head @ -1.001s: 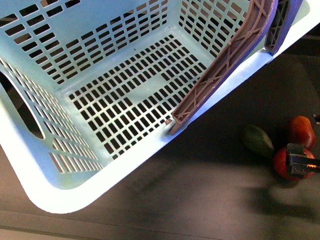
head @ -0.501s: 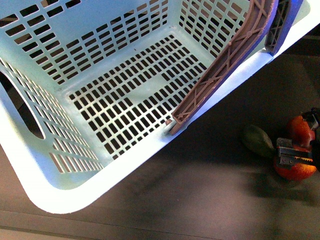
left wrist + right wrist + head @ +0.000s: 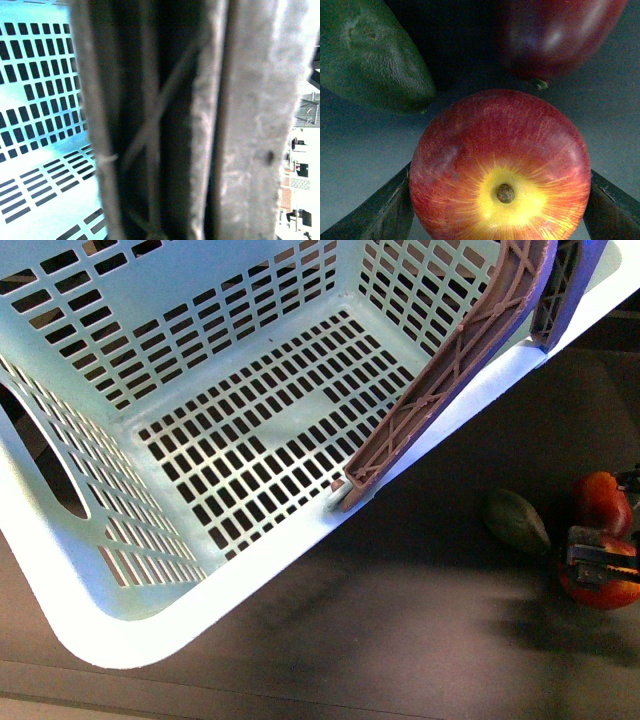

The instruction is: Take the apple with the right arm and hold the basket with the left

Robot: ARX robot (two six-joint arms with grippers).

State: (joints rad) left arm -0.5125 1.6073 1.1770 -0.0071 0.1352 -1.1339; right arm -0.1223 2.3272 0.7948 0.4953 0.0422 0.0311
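Right gripper point(image 3: 603, 562) sits over the apple point(image 3: 500, 170) — stem dimple faces the wrist camera. One dark finger point(image 3: 380, 215) lies against each flank, so the span is wide and appears closed on the fruit. The apple is round, so there is no long axis to align.

Beyond the fingertips are an avocado point(image 3: 370, 55) to one side and a darker red fruit point(image 3: 560, 35) to the other, both near but apart from the apple. A straight lift looks clear.

The basket point(image 3: 150, 640) lies well off toward the left arm. Its brown handle point(image 3: 150, 125) fills the left wrist view — left fingers unseen, so their state cannot be told.
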